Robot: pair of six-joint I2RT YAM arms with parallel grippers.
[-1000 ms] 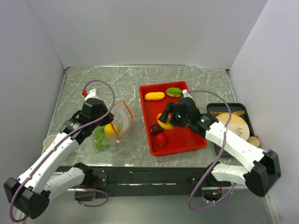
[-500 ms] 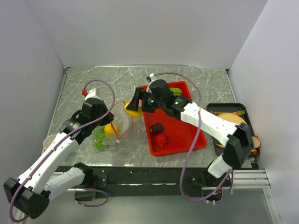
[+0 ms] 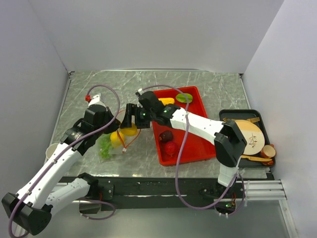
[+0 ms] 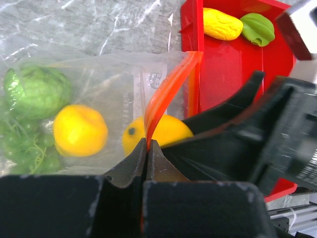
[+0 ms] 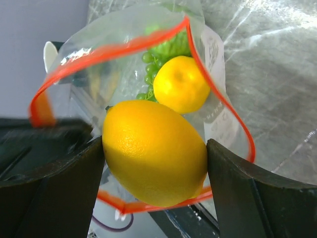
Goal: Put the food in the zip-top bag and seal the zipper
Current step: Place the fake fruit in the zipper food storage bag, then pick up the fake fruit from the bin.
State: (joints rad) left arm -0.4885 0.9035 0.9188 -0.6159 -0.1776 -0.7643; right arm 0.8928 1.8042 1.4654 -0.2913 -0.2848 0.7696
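The clear zip-top bag (image 3: 115,140) lies left of the red tray (image 3: 198,144). My left gripper (image 4: 147,148) is shut on its orange-red zipper strip (image 4: 166,94) and holds the mouth up. Inside the bag lie a green fruit (image 4: 37,91), green grapes (image 5: 166,52) and a yellow-orange fruit (image 5: 181,84). My right gripper (image 5: 154,148) is shut on a yellow lemon (image 5: 153,151) and holds it right at the open mouth, ringed by the zipper (image 5: 218,94). In the top view the lemon (image 3: 130,131) is at the bag's right edge. On the tray lie a yellow piece (image 3: 166,101), a green piece (image 3: 184,97), a dark red piece (image 3: 166,136) and a red strawberry (image 3: 171,148).
A dark tray with a tan plate (image 3: 250,135) and wooden cutlery stands at the right edge. A pale cup (image 3: 51,151) stands at the left wall. Grey walls close in the table on three sides.
My right arm has carried the lemon from the red tray leftward to the bag's mouth. My left gripper has stayed on the zipper strip.
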